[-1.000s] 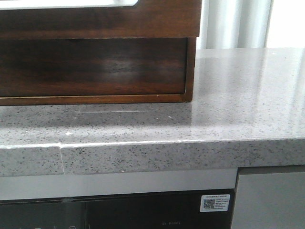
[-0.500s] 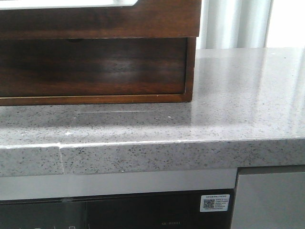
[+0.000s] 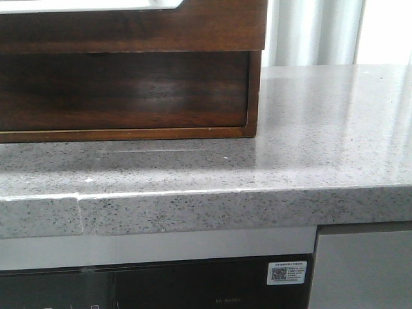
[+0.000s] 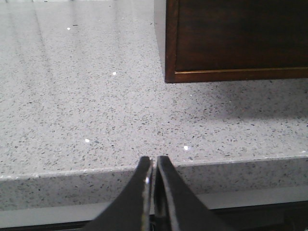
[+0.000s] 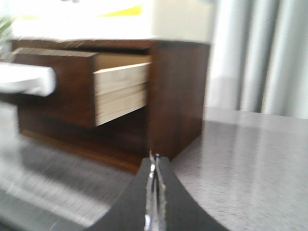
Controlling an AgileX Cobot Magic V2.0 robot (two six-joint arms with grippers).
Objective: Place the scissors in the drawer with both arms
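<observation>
Slightly leftward, the cabinet point(image 3: 129, 90) has shifted in our front view. We see its drawer point(image 5: 72, 86) pulled out, both grippers point(image 4: 153, 166) point(image 5: 154, 161) pressed together, empty, above the counter point(image 3: 309, 129).

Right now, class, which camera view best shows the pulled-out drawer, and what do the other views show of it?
The right wrist view: the drawer juts out from the cabinet, showing its dark front and pale side panel, though blurred. The front view shows only its dark front along the top edge. The left wrist view shows only the cabinet's lower corner, not the drawer.
</observation>
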